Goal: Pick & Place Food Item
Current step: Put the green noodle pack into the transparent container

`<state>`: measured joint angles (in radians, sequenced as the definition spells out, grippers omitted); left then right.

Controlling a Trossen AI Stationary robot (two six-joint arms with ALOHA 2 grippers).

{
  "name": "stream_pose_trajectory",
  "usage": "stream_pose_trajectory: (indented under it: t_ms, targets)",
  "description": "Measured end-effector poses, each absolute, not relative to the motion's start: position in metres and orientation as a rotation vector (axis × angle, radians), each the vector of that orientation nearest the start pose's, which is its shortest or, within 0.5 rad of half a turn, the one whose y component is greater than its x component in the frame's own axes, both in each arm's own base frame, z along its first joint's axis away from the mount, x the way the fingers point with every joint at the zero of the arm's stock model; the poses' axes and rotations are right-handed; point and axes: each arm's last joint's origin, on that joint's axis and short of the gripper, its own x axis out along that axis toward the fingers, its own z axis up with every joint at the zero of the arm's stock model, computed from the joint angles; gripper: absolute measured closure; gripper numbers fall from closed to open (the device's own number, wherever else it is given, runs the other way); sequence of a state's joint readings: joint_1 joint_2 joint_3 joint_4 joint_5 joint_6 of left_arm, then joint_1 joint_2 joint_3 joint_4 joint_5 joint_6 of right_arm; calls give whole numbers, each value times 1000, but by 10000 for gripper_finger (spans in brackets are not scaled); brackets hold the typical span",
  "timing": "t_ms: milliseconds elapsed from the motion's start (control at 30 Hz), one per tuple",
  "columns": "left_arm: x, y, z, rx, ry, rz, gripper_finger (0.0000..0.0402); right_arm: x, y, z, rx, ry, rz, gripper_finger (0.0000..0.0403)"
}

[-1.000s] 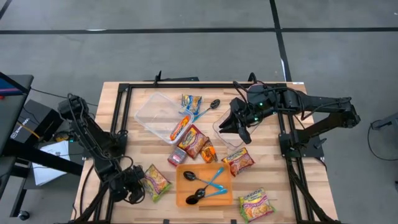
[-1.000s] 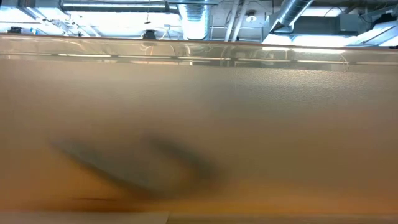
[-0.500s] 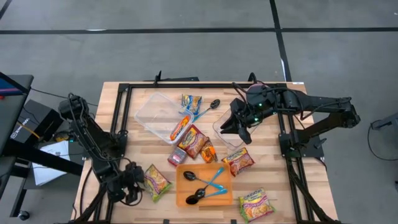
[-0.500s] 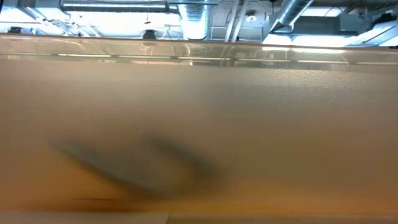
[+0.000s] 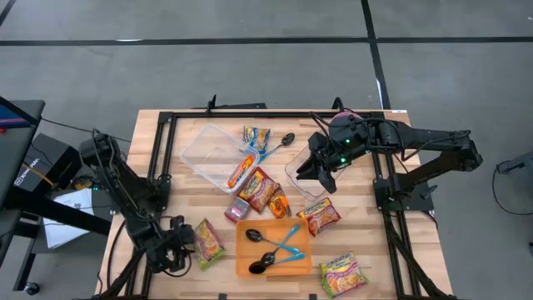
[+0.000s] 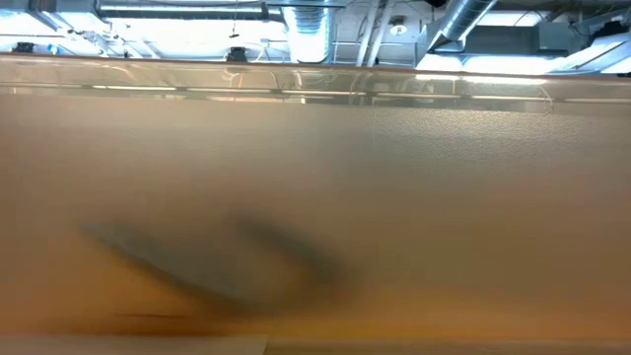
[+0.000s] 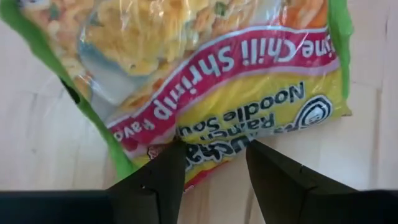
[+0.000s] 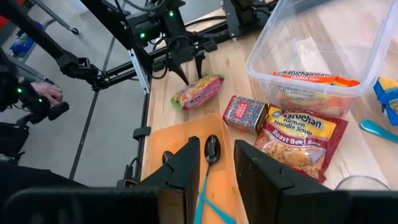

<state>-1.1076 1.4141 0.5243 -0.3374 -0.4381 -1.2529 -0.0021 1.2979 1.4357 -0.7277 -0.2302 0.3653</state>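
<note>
Table (image 5: 158, 125) first: it is a big wooden top, and food packs lie all over it so the arms can reach them. Near the far side sits a clear plastic bin (image 5: 210, 150), the kind of box you put things into; I think the food is meant to end up there. One noodle pack already lies inside it. An orange tray (image 5: 250, 258) near the front holds black and blue spoons, kept apart from the food.

Next comes the left gripper (image 5: 176, 250), low at the front left of the table. It points at the green ramen pack (image 5: 210, 242), which lies flat on the wood just beside it. In the left wrist view, the two dark fingers (image 7: 158, 180) stand on each side of the ramen pack's (image 7: 211, 81) edge with a gap between them. They are apart and not squeezing yet, so the pack is not picked up.

The right gripper (image 5: 321, 172) waits above a clear rectangular container. Its fingers are a little apart and hold nothing I can see.
</note>
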Motion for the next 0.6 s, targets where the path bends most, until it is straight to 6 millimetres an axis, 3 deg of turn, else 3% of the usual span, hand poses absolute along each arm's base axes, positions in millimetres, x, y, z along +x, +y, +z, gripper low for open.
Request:
stream_pose_trajectory:
  t_ms: [300,400,533,600]
  targets:
    - [109,-189,110,-309,997,119,253,263,6,397,442,626,105,310]
    - [111,-188,110,-323,984,140,291,263,6,397,442,626,105,310]
    - [113,-185,114,-347,973,151,377,263,6,397,441,624,101,310]
    - [113,-183,117,-362,979,144,390,263,6,397,440,623,96,310]
